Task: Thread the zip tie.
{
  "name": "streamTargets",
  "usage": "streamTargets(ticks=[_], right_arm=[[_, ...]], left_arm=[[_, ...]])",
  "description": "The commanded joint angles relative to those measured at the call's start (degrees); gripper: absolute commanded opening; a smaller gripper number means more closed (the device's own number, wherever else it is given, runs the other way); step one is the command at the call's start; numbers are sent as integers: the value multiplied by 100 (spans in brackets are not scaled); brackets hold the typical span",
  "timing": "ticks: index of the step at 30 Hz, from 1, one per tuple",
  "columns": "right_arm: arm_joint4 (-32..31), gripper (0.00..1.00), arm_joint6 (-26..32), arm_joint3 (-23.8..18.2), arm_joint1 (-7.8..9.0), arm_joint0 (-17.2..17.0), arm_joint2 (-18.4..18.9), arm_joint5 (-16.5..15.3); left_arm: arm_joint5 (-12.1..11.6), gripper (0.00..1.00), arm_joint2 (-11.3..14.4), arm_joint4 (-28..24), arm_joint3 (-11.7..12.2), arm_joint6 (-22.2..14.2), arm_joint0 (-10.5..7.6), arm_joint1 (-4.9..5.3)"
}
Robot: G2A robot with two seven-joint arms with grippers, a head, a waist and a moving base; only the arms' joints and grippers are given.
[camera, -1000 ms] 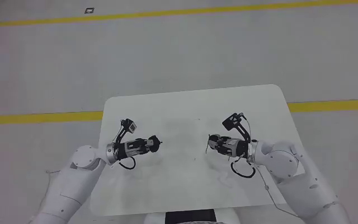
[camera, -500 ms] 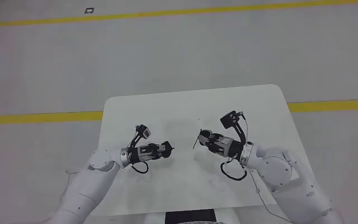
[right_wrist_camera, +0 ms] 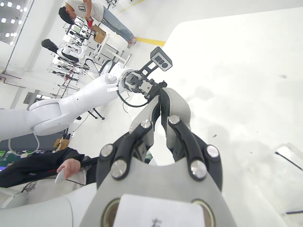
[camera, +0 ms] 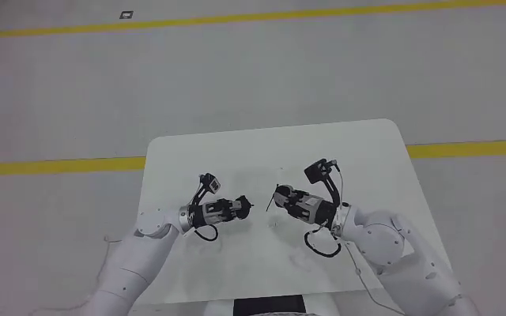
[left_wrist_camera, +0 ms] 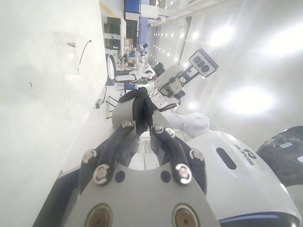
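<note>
A thin black zip tie (camera: 272, 202) hangs from the tips of my right gripper (camera: 279, 193), which is shut on it above the middle of the white table (camera: 356, 158). My left gripper (camera: 248, 206) faces it from a short gap away, its fingers shut on a small dark thing whose tip sticks out. In the left wrist view the shut left gripper (left_wrist_camera: 142, 95) is in front, and the curved zip tie (left_wrist_camera: 84, 53) shows against the table. In the right wrist view the right gripper (right_wrist_camera: 162, 101) has its pads pressed together, and the left gripper (right_wrist_camera: 161, 86) is just beyond its tips.
A few small dark specks (camera: 278, 167) lie on the table top. The table's rounded far corners and front edge bound the surface, with bare room on every side of the two grippers.
Both arms have moved inward toward the table's middle, closing the gap between the grippers. The zip tie has travelled with the right gripper.
</note>
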Motion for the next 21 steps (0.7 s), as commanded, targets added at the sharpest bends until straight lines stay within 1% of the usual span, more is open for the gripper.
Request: streamTargets(ticks=[1,2,3,4,6,10,13,15,19,21], right_arm=[[0,0,0,0,0,0,0,0],[-2,0,-29,4,-1,-1,1,8],[-33,0,-180,8,-11,-25,-23,81],[-79,0,-238,0,-17,-37,-62,127],[-211,0,-489,-34,-41,-65,-149,378],[-324,0,-813,-79,-92,-95,-363,782],[-410,0,-1010,-99,-128,-115,-502,1114],[-433,0,-1108,-102,-147,-125,-561,1261],[-457,0,-1242,-127,-177,-148,-639,1497],[-452,0,-1264,-131,-182,-153,-643,1526]], left_arm=[[0,0,0,0,0,0,0,0],[7,0,6,15,-3,40,4,-1],[6,0,50,97,-53,200,27,-5],[0,0,81,90,-88,266,52,-10],[0,0,123,50,-147,377,91,-23],[0,0,166,66,-200,521,132,-49],[0,0,171,86,-199,541,135,-67],[0,0,170,95,-182,539,135,-76],[0,0,155,97,-153,539,126,-97],[0,0,142,101,-143,549,123,-108]])
